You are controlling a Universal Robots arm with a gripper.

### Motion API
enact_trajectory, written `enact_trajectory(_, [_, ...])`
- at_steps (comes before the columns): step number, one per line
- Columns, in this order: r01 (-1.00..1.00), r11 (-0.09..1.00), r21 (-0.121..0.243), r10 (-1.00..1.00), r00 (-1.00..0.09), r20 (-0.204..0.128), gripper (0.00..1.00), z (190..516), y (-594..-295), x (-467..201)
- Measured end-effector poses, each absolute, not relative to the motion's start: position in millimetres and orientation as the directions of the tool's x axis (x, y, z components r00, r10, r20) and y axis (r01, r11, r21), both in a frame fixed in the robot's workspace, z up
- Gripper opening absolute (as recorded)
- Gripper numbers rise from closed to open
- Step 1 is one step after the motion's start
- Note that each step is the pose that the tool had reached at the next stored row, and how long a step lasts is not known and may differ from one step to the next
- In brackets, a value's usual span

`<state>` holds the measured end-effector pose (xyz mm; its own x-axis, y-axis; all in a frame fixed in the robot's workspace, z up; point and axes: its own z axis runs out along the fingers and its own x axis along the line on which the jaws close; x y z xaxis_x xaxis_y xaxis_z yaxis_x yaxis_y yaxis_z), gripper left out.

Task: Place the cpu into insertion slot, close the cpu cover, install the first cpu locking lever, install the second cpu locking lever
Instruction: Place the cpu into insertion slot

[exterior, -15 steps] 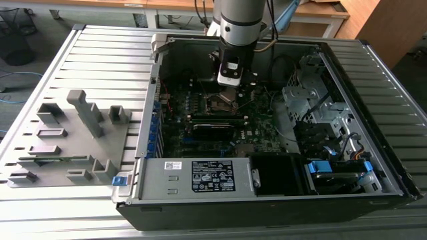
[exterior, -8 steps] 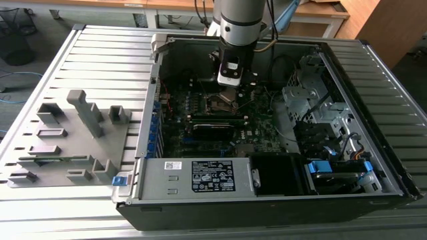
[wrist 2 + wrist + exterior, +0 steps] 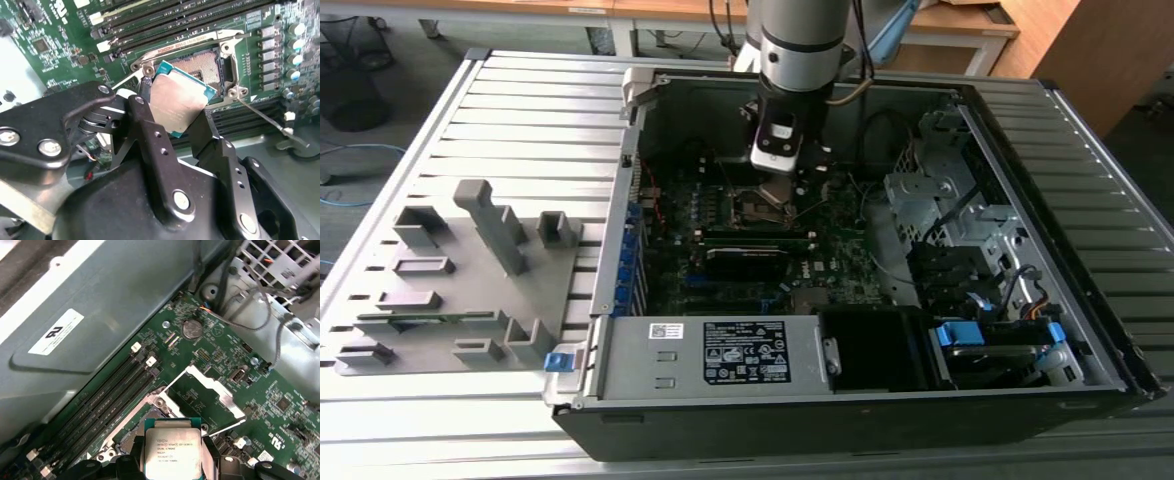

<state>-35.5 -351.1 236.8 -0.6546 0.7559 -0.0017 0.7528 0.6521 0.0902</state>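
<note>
Within the black computer case [image 3: 854,425], the black claw [image 3: 172,112] clamps the silver-grey square cpu [image 3: 177,97] edgewise, underside clear for the silver-rimmed insertion slot [image 3: 761,207] at its six o'clock, exterior view

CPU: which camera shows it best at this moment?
The second wrist view: the cpu shows nearly whole, tilted, clamped in the gripper at the open slot. The first wrist view shows its top flat-on, but the picture's edge cuts it off. In the exterior view it is too small to tell under the gripper.
</note>
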Motion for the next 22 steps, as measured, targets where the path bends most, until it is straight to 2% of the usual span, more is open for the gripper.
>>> enact_trajectory(22, [0.939, 0.332, 0.090, 0.943, -0.333, -0.002, 0.54, 235.4, -351.1, -35.5])
